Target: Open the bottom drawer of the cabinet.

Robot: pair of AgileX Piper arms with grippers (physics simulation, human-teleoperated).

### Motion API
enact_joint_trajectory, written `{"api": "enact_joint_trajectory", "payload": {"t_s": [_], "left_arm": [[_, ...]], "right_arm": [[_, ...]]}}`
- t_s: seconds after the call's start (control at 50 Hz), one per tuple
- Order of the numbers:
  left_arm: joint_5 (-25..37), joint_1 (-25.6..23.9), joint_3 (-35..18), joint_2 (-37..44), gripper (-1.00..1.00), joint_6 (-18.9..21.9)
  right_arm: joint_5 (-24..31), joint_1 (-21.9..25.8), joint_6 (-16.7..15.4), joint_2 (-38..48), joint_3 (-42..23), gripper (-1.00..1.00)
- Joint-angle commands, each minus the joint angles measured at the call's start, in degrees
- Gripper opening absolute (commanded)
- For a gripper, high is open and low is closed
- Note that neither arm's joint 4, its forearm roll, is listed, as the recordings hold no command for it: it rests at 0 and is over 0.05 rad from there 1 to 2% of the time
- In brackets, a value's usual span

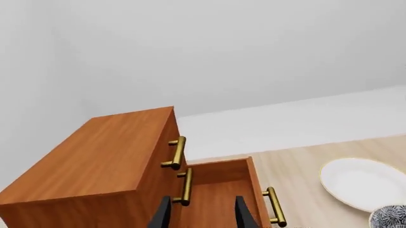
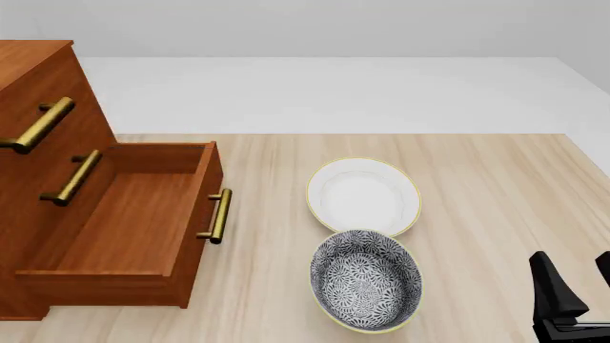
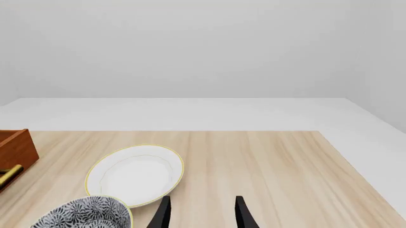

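Note:
The cabinet [image 2: 28,64] stands at the table's left edge. Its bottom drawer [image 2: 133,221] is pulled well out, showing an empty wooden inside and a brass handle [image 2: 217,216] on its front. The two upper drawers are shut. In the left wrist view the cabinet [image 1: 95,156] and the bottom drawer [image 1: 219,183] lie below my left gripper [image 1: 203,217], which is open, holds nothing and touches nothing. My right gripper [image 2: 576,275] is open and empty at the near right, far from the cabinet; the right wrist view shows this same gripper [image 3: 203,213] above bare table.
A white bowl [image 2: 362,196] sits mid-table with a patterned blue-grey bowl [image 2: 365,279] just in front of it, both right of the open drawer. The two upper brass handles [image 2: 38,125] [image 2: 71,177] stick out from the cabinet front. A pale wall backs the table.

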Motion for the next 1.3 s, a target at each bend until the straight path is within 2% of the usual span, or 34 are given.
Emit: {"api": "enact_joint_trajectory", "payload": {"t_s": [0.02, 0.14, 0.3, 0.66, 1.3], "left_arm": [[1.0, -0.2, -0.8, 0.0, 1.00, -1.9], [1.4, 0.4, -0.6, 0.0, 1.00, -2.6], [2.5, -1.4, -2.8, 0.0, 1.00, -3.2], [3.1, -2.4, 0.3, 0.0, 1.00, -6.4], [3.5, -3.4, 3.7, 0.0, 1.00, -6.5]], "right_arm": [[0.0, 0.0, 0.0, 0.0, 0.0, 1.00], [0.0, 0.0, 0.0, 0.0, 0.0, 1.00], [0.0, 0.0, 0.0, 0.0, 0.0, 1.00], [0.0, 0.0, 0.0, 0.0, 0.0, 1.00], [0.0, 0.0, 0.0, 0.0, 0.0, 1.00]]}}
